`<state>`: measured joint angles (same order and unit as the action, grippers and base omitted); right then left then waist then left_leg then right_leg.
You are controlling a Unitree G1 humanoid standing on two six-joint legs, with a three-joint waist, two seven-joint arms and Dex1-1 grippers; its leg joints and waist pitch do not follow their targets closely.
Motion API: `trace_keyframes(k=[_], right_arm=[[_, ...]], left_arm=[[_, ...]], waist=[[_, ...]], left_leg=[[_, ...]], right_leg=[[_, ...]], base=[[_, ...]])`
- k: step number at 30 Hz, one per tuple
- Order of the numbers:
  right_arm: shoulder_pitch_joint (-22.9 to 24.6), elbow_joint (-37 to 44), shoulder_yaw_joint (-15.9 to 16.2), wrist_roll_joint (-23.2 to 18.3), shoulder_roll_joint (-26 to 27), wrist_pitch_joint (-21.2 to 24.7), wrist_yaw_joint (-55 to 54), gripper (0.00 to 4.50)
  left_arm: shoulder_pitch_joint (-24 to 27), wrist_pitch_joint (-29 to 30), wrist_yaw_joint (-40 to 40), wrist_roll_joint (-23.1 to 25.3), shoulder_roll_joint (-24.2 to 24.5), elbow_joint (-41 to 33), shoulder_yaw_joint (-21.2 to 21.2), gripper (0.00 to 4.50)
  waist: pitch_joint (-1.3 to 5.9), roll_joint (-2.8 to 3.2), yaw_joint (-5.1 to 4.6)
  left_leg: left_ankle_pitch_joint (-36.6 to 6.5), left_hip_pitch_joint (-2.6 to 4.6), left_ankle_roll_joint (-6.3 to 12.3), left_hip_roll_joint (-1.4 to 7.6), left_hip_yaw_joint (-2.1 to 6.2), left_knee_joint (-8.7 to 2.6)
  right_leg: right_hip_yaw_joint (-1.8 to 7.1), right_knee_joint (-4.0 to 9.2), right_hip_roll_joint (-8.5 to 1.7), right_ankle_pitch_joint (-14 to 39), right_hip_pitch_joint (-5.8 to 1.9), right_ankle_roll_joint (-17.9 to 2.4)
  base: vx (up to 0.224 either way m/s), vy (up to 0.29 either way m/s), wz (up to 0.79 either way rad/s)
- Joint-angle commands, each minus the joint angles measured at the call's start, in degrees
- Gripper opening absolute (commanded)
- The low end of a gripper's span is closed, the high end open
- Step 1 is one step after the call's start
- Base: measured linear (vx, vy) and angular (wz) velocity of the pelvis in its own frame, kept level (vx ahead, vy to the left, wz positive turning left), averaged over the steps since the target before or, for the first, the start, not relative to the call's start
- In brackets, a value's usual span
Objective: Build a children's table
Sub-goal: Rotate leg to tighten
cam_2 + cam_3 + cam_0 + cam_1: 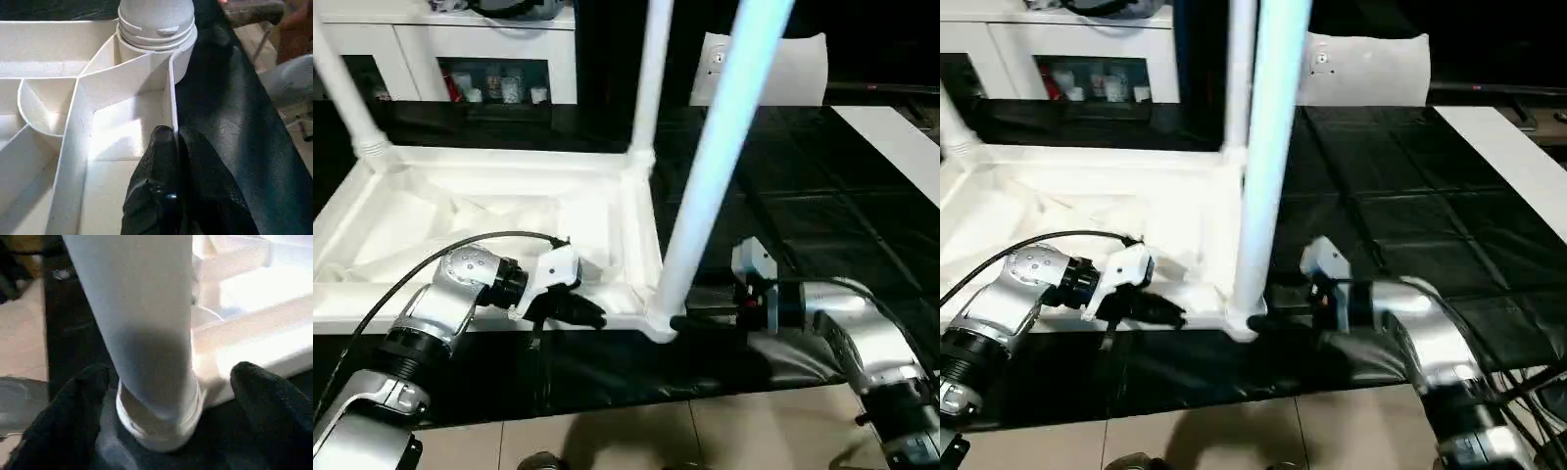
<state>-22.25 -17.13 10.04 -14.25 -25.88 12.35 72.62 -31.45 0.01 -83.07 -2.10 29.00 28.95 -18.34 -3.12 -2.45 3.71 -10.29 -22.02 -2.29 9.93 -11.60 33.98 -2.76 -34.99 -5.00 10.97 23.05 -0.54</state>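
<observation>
- Tabletop point(489, 220): the white plastic slab lies upside down on the black-covered table point(822, 225), ribbed underside up, taking up the 9-to-12 o'clock part of my head view.
- Near leg point(720, 147): a long tapered white leg stands in the round socket point(658, 321) at the tabletop's near right corner, about 6 o'clock of centre, and leans toward 1 o'clock as it rises out of view.
- Other legs: one upright leg point(648, 78) stands at the far right corner (about 12 o'clock), another leg point(347, 93) at the far left corner, near 10 o'clock. I cannot see a fourth.
- Left fingers point(168, 147): pressed together, clamped on the thin near edge wall point(172, 98) of the tabletop, just beside the socket holding the near leg; this steadies the slab.
- Right fingers point(171, 401): spread wide apart, one on each side of the near leg's base and clear of it (in my right wrist view the collar sits between them), so nothing is held.
- Step in hand, as I judge it: seating the near right leg, with the right side open between grips.
- Next move, as I judge it: close around the leg low down, straighten its lean, then turn or press it home while the left clamp resists.
- Background: a white cabinet point(489, 44) stands at 11 o'clock.
</observation>
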Motion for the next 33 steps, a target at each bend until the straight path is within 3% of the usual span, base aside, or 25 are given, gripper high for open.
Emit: trace_keyframes(k=[1,6,12,25,31,33], right_arm=[[-1.2,-1.2,1.1,-1.5,-0.2,0.8,2.7,3.98],[-2.0,-1.8,2.1,-2.0,-0.2,2.0,5.1,3.53],[-3.4,-4.3,2.4,-1.4,0.3,1.2,6.3,3.07],[-3.4,-4.4,3.4,-1.5,0.9,1.0,7.4,2.16],[1.9,1.0,2.6,-2.4,2.9,4.3,1.5,2.05],[2.4,0.8,2.3,-1.5,4.3,4.9,-2.1,2.03]], left_arm=[[-0.6,-1.3,-3.3,1.1,-0.1,-0.3,-3.1,0.00],[-1.0,-2.0,-3.9,1.3,-0.1,0.1,-3.4,0.00],[-1.0,-2.5,-4.1,1.6,0.1,0.4,-3.7,0.00],[-0.8,-2.4,-3.0,2.2,-0.2,0.7,-3.9,0.00],[-0.7,5.1,5.0,0.9,-4.0,-0.5,-1.1,0.00],[-1.0,7.2,7.5,0.3,-5.4,-0.6,0.0,0.00]], waist=[[3.50,-0.06,-0.07],[3.74,-0.02,0.60],[3.71,-0.01,1.18],[3.84,-0.19,1.22],[3.74,-0.04,1.43],[3.35,-0.07,1.31]], left_leg=[[-12.7,1.65,2.09,3.89,1.35,-4.26],[-9.9,1.54,3.11,3.88,1.21,-3.97],[-10.8,1.73,2.10,3.88,1.18,-3.99],[-10.0,1.63,2.26,3.83,1.22,-3.91],[-10.8,1.87,1.78,3.93,1.19,-4.04],[-14.2,1.95,0.74,3.80,1.36,-4.37]], right_leg=[[2.46,3.81,-3.69,10.9,-2.11,-13.4],[2.37,3.33,-3.69,7.3,-2.31,-14.3],[2.38,3.46,-3.74,9.5,-2.16,-13.9],[2.31,3.27,-3.66,8.6,-2.27,-13.7],[2.45,3.40,-3.66,9.1,-2.08,-13.4],[2.46,4.13,-3.81,14.7,-1.93,-12.6]], base=[[0.000,0.000,0.00],[0.000,0.000,0.00],[0.000,0.000,0.00],[0.000,0.000,0.00],[0.000,0.000,0.00],[0.000,0.000,0.00]])
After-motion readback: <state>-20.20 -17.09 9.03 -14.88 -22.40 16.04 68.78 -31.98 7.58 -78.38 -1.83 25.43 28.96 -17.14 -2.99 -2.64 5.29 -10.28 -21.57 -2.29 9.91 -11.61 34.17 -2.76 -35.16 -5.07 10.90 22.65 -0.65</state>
